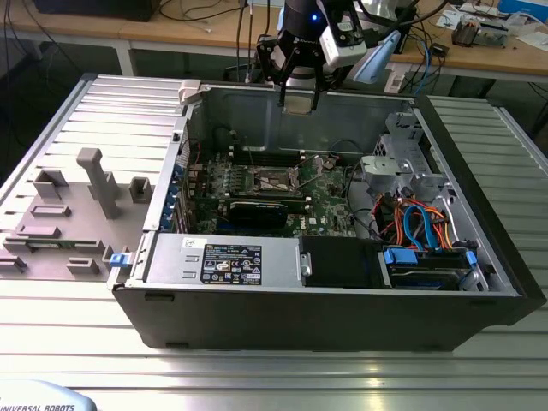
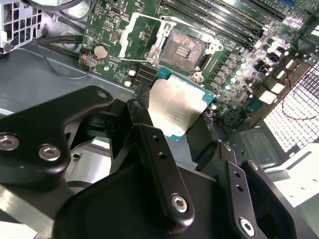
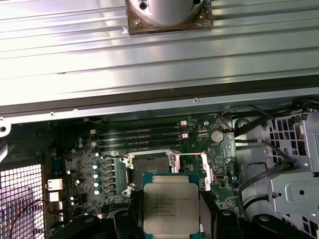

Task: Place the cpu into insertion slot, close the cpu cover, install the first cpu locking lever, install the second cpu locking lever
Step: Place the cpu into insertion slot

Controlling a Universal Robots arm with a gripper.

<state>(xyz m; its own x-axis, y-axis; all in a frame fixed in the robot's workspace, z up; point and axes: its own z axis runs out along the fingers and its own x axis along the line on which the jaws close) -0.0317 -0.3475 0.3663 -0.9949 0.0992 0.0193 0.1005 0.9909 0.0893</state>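
- On the exterior view's left, grey holder blocks stand on the ribbed table beside the open computer case.
- Mid-case, on the green motherboard, the insertion slot lies bare, its cpu cover swung open beside it.
- Above the case's far wall, the gripper clamps the cpu between its fingers, well apart from the slot.
- Rightmost, blue and orange cables lie inside the case.

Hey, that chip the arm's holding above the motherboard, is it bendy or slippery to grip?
The cpu looks like a flat rigid plate, so probably stiff and light. Its smooth metal top may be slippery; the end effector grips its edges.
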